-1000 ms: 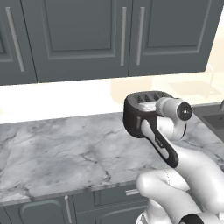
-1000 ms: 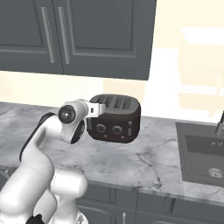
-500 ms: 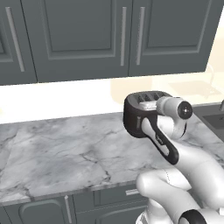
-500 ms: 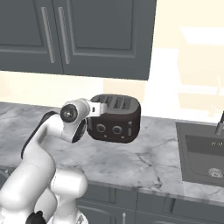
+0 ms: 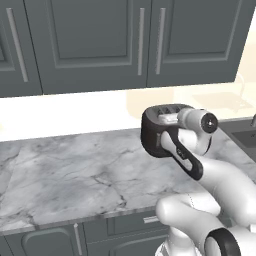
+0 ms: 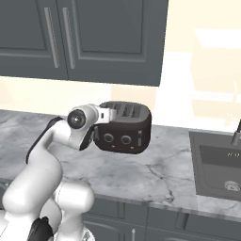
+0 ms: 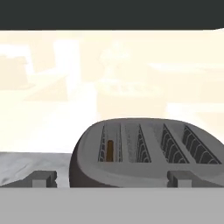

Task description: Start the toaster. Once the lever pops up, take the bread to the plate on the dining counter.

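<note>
Dark brown, the toaster [image 7: 148,151] sits on the marble worktop [image 5: 75,175] with the bread [image 7: 110,150] in its leftmost slot; we see our gripper [image 7: 111,179] spread wide, holding nothing.

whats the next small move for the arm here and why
Probably ease the open gripper toward the toaster's knob face and look for the lever. The hand view looks over the toaster's top, where the bread sits low in the leftmost slot, so toasting likely has not started. I cannot make out the lever for certain from here.
</note>
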